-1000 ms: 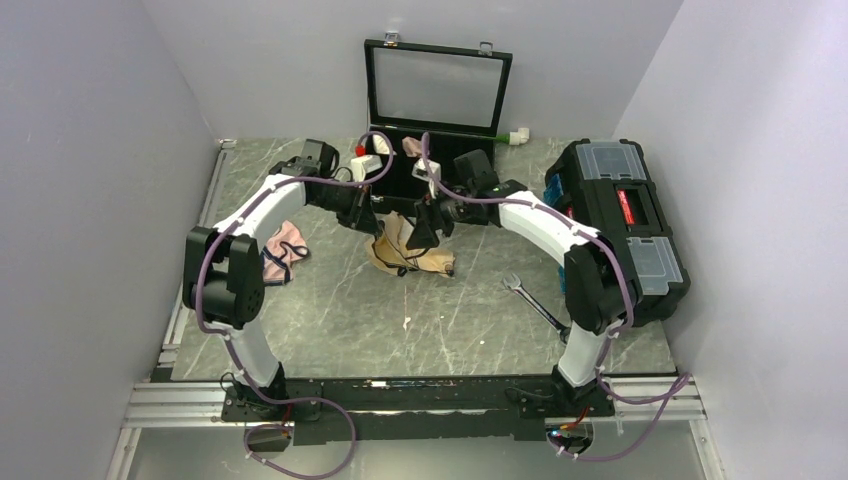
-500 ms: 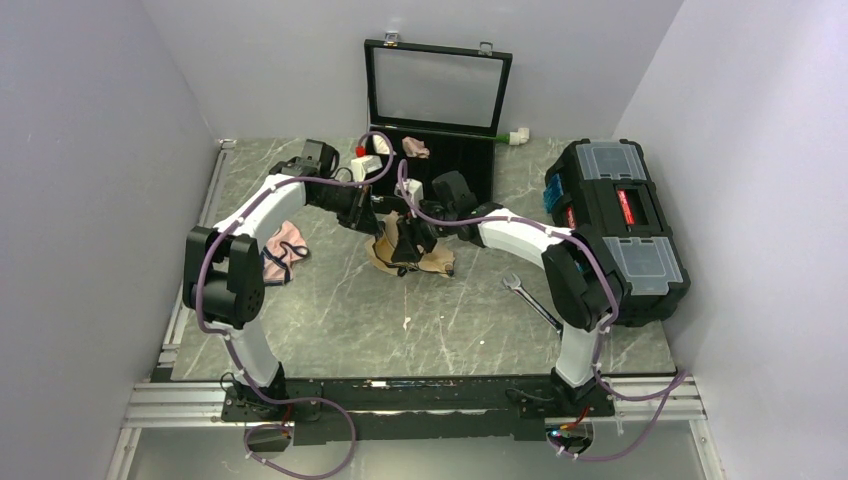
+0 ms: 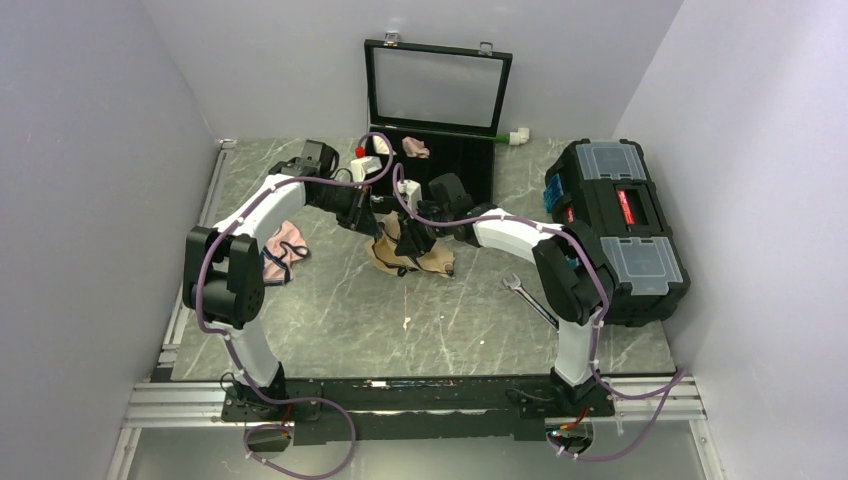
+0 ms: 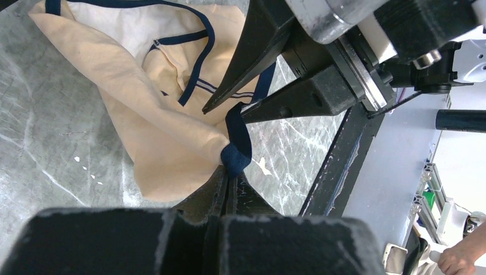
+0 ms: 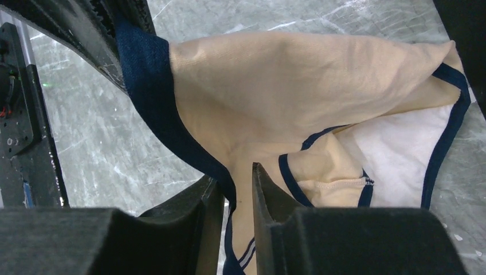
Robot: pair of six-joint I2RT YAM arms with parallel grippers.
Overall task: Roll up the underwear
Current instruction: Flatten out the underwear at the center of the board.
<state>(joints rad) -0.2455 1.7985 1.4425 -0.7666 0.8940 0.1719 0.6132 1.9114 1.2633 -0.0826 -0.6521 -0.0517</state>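
Three plain walls boxed the place in: a back wall (image 3: 290, 60), a left wall (image 3: 80, 200) and a right wall (image 3: 760, 150), all a flat lavender-grey with no window in them. Between them lay the worktop (image 3: 400, 340), grey stone-patterned with pale veins and a few white flecks. A silvery metal rail (image 3: 180, 405) ran along its near edge, and a thinner strip (image 3: 207, 200) followed the left side. The light was soft and even, and shadows stayed faint.

Robot lab cell: plain panel walls (image 3: 100, 200) box in a marble-look worktop (image 3: 350, 310), aluminium rail (image 3: 180, 400) along its near edge. Black toolbox (image 3: 620, 230) right of the right pincer (image 3: 410, 245), wrench (image 3: 530, 300) between pincer and rail.
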